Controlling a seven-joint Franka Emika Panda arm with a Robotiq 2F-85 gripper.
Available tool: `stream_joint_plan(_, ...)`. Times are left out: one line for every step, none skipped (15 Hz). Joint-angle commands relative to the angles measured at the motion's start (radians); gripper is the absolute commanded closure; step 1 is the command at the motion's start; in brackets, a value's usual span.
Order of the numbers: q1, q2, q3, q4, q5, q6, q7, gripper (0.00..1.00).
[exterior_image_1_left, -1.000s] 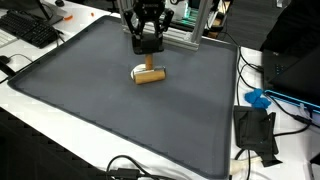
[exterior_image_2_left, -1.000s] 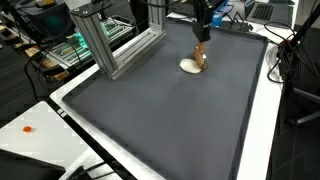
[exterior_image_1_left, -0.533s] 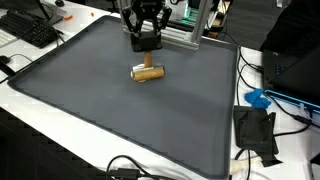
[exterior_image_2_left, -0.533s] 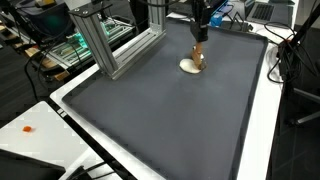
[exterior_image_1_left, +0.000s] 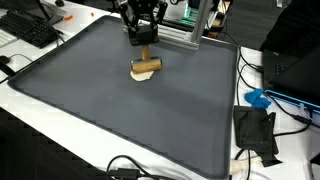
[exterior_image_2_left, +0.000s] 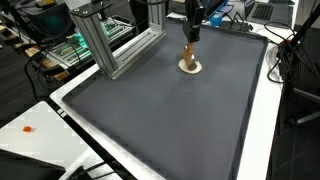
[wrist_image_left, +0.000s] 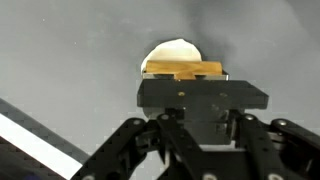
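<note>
The wooden roller (exterior_image_1_left: 146, 66) sat over the pale disc (exterior_image_1_left: 141, 77), close to the bench (exterior_image_1_left: 90, 120) edge by the aluminium frame (exterior_image_2_left: 110, 45). I couldn't tell whether roller and disc touched. My tool (exterior_image_1_left: 144, 52) was clamped narrow on the roller's upper end. I judged slow, level motion across the disc wisest here: any sideways swing might twist the roller in the grip or nudge the disc.

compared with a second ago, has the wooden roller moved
Yes. In an exterior view the wooden roller, held in the gripper, has shifted up the picture, nearer the aluminium frame behind it.
</note>
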Motion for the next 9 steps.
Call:
stream_joint_plan(-0.013, -0.018, -0.004, -0.053, -0.005, -0.050, -0.025, 0.78)
stream_joint_plan(-0.014, -0.021, -0.006, -0.055, -0.007, -0.058, -0.026, 0.78)
stream_joint_plan(-0.016, -0.024, -0.007, -0.057, -0.008, -0.066, -0.029, 0.78)
stream_joint_plan(-0.017, -0.027, -0.009, -0.059, -0.008, -0.072, -0.032, 0.78)
stream_joint_plan(-0.018, -0.031, -0.011, -0.062, -0.010, -0.079, -0.035, 0.78)
stream_joint_plan(-0.020, -0.034, -0.013, -0.066, -0.010, -0.083, -0.036, 0.78)
stream_joint_plan(-0.020, -0.038, -0.015, -0.069, -0.013, -0.088, -0.037, 0.78)
stream_joint_plan(-0.020, -0.040, -0.016, -0.071, -0.014, -0.092, -0.038, 0.78)
stream_joint_plan(-0.021, -0.042, -0.017, -0.073, -0.016, -0.096, -0.038, 0.78)
